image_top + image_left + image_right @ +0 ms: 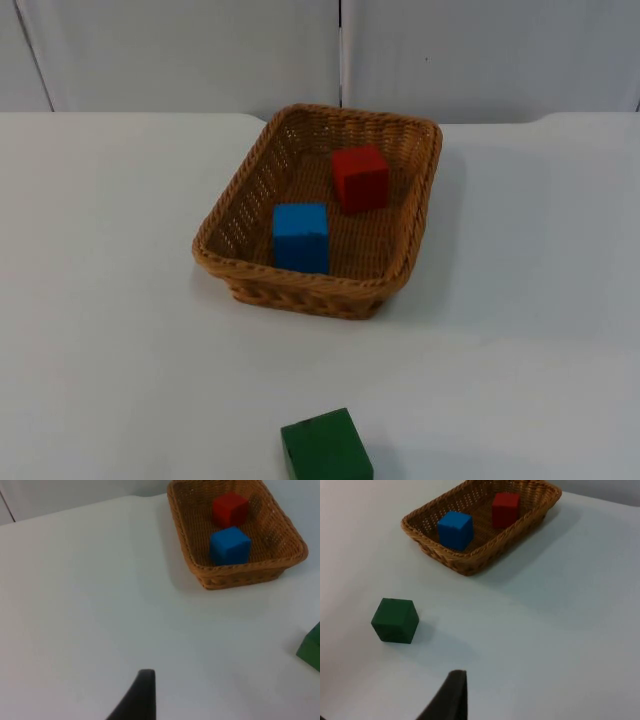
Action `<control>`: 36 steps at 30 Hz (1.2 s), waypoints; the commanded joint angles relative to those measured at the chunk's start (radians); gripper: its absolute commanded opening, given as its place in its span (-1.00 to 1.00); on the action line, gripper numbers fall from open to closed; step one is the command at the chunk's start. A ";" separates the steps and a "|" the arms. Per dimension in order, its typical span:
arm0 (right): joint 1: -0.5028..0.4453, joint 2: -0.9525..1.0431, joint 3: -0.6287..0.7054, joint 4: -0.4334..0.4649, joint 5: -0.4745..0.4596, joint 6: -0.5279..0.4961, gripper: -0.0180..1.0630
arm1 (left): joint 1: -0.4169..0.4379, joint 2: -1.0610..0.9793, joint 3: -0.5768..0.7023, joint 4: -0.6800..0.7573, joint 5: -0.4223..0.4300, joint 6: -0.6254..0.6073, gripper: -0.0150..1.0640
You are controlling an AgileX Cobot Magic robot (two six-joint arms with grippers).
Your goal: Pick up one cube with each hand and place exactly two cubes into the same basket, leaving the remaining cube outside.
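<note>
Basket [412, 214] sits on the white bench [110, 330], toward the grey partition wall [180, 50], roughly centred btwn my two sides; woven, tan, rectangular, upright. Inside it: red cube [360, 178] at the end nearer the wall, blue cube [301, 237] at the end nearer the bench's front edge, close against the front rim. The two cubes stand apart, not touching, both flat on the basket floor. Green cube [326, 446] rests on the bench outside the basket, well apart from it, at the front edge of the top view. So: two cubes in one basket, one out. Left wrist view confirms same layout: basket [280, 565] w/ red cube [230, 509] behind blue cube [229, 545], green cube [312, 645] partly visible off to one side on bare bench [90, 605]. Right wrist view: basket [485, 555], blue cube [455, 529], red cube [505, 509], green cube [395, 620] alone on the bench [560, 620], nearer my right gripper than the basket is. My left gripper [137, 700] is above bare bench, clear of all items; one black fingertip seen, nothing in it, spread of fingers cannot be told. My right gripper [449, 700] likewise above bench, short of the green cube, not touching it; one fingertip seen, nothing in it, gripper open
</note>
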State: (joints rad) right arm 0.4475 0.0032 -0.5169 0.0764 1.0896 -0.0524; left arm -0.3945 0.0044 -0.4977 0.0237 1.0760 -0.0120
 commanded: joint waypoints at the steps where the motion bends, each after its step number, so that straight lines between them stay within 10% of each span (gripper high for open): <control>1: 0.005 -0.003 0.001 -0.005 -0.012 0.001 0.98 | 0.000 -0.004 0.005 0.007 -0.001 -0.004 0.85; 36: -0.393 -0.003 0.001 0.005 -0.014 0.002 0.98 | 0.000 -0.004 0.005 0.007 -0.001 -0.004 0.85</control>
State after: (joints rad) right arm 0.0649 0.0032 -0.5169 0.0782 1.0877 -0.0485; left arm -0.3945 0.0044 -0.4977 0.0237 1.0760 -0.0120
